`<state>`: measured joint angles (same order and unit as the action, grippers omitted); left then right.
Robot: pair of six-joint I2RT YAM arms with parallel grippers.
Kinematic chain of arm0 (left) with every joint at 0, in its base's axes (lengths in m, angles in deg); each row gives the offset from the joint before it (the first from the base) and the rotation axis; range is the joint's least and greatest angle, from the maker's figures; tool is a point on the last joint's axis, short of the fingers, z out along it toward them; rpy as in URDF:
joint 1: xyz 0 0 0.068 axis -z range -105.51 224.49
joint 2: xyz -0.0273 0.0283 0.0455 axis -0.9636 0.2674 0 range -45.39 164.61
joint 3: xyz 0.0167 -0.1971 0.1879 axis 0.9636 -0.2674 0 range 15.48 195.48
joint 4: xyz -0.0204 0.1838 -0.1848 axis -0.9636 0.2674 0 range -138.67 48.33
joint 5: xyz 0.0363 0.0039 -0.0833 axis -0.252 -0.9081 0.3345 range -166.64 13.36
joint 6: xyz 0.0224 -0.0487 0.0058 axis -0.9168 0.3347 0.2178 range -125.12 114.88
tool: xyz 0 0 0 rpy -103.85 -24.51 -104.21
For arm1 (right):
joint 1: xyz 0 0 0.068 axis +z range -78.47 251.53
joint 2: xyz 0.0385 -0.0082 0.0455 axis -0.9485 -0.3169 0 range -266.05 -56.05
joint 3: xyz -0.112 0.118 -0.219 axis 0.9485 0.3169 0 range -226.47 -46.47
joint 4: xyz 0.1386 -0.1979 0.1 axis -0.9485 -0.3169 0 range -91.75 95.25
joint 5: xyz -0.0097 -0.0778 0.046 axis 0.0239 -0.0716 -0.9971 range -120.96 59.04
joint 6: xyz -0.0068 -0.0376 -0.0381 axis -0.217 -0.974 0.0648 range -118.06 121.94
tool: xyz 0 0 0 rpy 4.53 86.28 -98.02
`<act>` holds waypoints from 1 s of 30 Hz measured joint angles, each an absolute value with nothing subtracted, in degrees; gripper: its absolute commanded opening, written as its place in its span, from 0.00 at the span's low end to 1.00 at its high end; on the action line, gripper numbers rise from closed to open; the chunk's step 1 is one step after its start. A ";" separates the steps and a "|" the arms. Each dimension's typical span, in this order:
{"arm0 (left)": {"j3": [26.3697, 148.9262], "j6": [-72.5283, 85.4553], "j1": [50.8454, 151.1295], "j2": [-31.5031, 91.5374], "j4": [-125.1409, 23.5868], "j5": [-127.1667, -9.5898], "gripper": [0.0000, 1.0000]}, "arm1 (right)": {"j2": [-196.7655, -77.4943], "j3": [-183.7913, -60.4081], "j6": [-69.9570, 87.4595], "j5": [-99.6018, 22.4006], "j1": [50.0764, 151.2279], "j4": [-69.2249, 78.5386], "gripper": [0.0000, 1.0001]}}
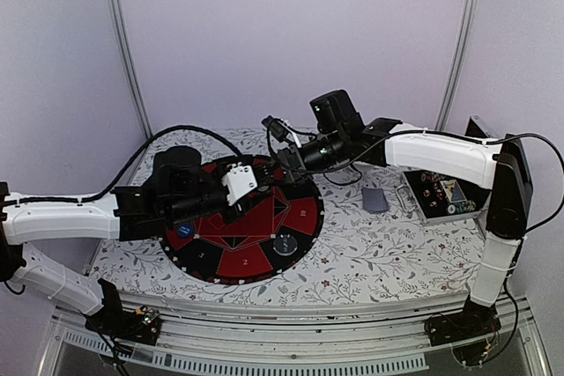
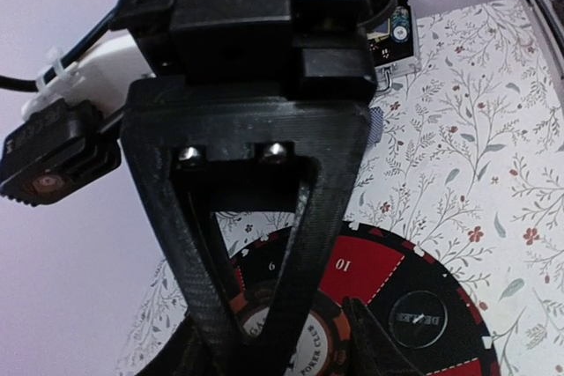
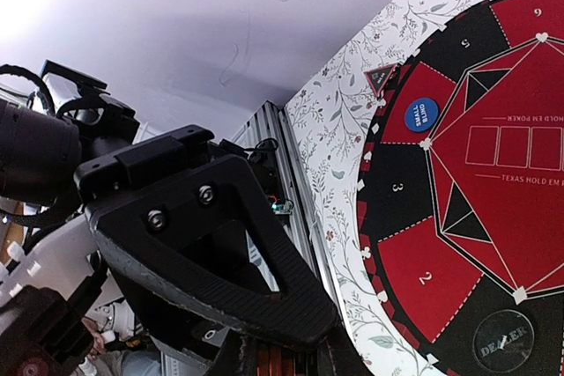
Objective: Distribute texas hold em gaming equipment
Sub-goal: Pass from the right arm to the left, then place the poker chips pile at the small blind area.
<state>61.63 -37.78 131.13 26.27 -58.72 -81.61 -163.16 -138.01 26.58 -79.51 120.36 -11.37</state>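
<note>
Poker chips on and above the round mat [image 1: 231, 260], cards beside it.
Floral white tablecloth [image 1: 379, 253], pale lilac walls [image 1: 291, 33], metal posts [image 1: 123, 41]. The mat reads "TEXAS HOLD EM POKER" and has numbered seats. On it lie a blue chip [image 3: 421, 114] marked "SMALL BLIND" and a black chip [image 3: 503, 339] marked "DEALER". Over the mat's middle the left gripper [image 1: 257, 173] straddles an orange chip [image 2: 286, 332] lettered "POKER CLUB" (whether the jaws press it I cannot tell). The right gripper [image 1: 275, 129] is clenched on the same orange chip [image 3: 278, 363], cropped. A grey-blue deck [image 1: 374, 199] rests on the cloth just off the mat's right-arm side.
</note>
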 measured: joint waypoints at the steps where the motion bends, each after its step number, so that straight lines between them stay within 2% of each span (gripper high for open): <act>1: 61.72 -37.61 131.04 26.36 -58.67 -81.68 0.19 | -163.16 -138.01 26.47 -79.56 120.26 -11.46 0.02; 3: 61.96 -37.85 130.91 26.51 -58.41 -81.68 0.02 | -163.18 -138.01 26.32 -79.51 120.21 -11.48 0.02; 6: 62.37 -37.65 130.89 26.64 -57.93 -81.74 0.00 | -163.18 -138.04 26.19 -79.49 120.15 -11.44 0.03; 7: 62.42 -37.63 130.89 26.64 -57.78 -81.81 0.00 | -163.18 -138.04 26.17 -79.43 120.15 -11.44 0.08; 11: 62.74 -37.21 130.69 26.73 -57.23 -81.90 0.00 | -163.18 -138.04 26.21 -78.90 120.15 -11.48 0.43; 14: 63.68 -36.16 130.15 27.45 -56.05 -82.05 0.00 | -163.16 -138.04 26.23 -77.31 119.77 -11.41 0.93; 15: 64.14 -35.55 129.82 27.80 -55.02 -82.03 0.00 | -163.16 -138.04 26.03 -76.87 119.56 -11.35 1.00; 22: 68.14 -28.86 123.63 30.62 -47.81 -80.85 0.00 | -160.49 -135.04 25.92 -71.86 113.70 -11.24 0.99; 30: 74.77 -14.85 105.10 38.20 -39.55 -83.84 0.00 | -153.32 -128.68 24.70 -64.08 106.29 -11.11 0.99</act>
<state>74.77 -14.85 105.10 38.20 -39.55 -83.84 -153.32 -128.68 24.70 -64.08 106.29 -11.11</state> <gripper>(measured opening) 0.384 0.989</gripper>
